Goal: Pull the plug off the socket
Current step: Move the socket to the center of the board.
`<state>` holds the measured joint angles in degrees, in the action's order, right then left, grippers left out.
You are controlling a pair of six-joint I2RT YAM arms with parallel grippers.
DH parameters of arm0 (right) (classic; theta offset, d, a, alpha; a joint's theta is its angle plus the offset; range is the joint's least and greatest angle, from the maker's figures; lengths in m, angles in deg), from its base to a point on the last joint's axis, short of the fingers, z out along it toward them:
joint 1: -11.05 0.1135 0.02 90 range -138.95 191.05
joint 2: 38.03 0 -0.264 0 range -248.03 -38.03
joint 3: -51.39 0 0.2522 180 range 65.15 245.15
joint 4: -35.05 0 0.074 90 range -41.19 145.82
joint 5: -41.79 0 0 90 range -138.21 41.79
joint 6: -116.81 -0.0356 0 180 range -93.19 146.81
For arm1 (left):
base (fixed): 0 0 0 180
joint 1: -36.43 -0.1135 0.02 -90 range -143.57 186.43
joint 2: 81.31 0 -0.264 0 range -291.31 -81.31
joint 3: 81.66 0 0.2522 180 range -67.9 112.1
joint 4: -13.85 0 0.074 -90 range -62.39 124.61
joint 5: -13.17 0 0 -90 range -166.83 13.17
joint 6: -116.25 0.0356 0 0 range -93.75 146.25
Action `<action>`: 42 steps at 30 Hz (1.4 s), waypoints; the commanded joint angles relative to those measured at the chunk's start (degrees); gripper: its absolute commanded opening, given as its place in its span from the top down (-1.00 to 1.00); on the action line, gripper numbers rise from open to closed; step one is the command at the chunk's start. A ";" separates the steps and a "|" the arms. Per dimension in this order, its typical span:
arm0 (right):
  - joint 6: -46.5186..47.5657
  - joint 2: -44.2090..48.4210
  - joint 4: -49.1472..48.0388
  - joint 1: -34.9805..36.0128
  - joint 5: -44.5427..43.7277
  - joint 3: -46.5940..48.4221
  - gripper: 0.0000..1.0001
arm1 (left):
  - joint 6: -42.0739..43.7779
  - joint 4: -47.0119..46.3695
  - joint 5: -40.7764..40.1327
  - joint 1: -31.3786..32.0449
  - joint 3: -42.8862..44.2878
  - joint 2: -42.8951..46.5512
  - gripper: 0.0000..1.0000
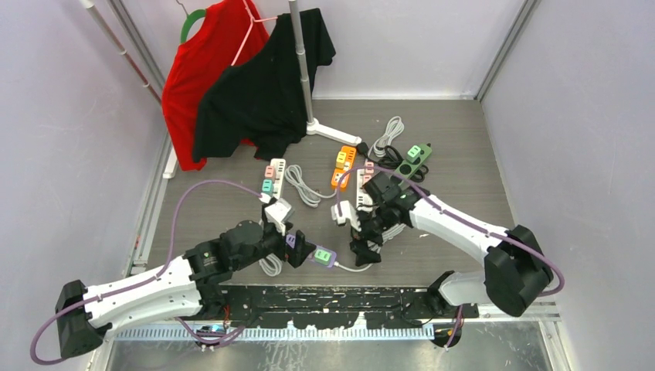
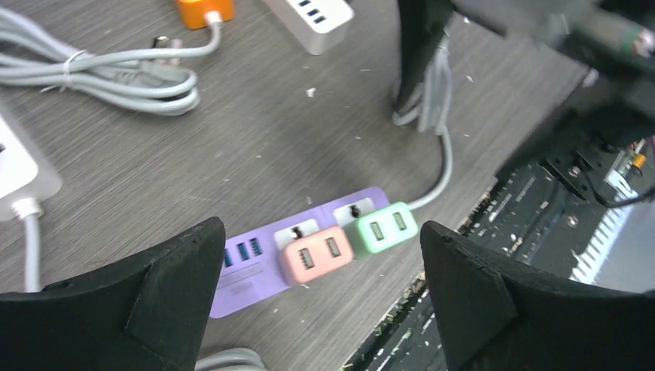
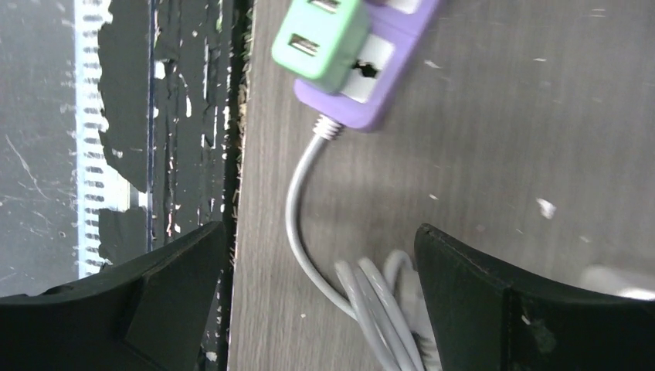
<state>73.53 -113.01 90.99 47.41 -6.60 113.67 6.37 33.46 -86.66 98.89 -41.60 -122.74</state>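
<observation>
Green plug point(image 2: 381, 228) ahead of left tool point(image 2: 320, 232)

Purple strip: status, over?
Left fingers, right fingers open, empty. Pink plug, green plug seated in purple strip. Grey cord beside, nothing blocking.

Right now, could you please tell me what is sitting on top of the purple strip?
A pink plug and a green plug sit side by side on the strip. Whatever lies beneath them, prongs included, is covered.
</observation>
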 commanded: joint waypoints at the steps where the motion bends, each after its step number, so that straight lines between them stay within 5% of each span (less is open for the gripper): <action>1: -1.69 -2.36 -7.99 6.69 -5.87 -2.03 -0.90 | -3.18 -1.09 1.50 -4.29 -2.22 2.66 -0.88; 13: -8.19 -9.24 -16.16 16.44 -17.26 -3.20 -0.23 | -6.39 -0.63 1.54 -4.80 -5.92 7.97 -0.76; 26: -9.16 -11.74 -16.73 20.82 -21.37 -3.17 0.27 | -7.46 5.46 -0.63 -4.80 -7.06 16.24 -0.68; 35: -5.66 -10.58 -11.48 16.79 -27.36 -1.66 0.83 | -6.69 4.11 2.37 -4.87 -9.25 20.62 -0.66; 42: 3.29 -4.88 -2.85 6.71 -27.29 -2.48 0.92 | -3.91 -9.98 12.72 -4.81 -14.50 21.11 -0.65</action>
<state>70.12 -122.76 81.81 58.84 -31.45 110.58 0.36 35.84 -80.65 94.14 -54.12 -101.41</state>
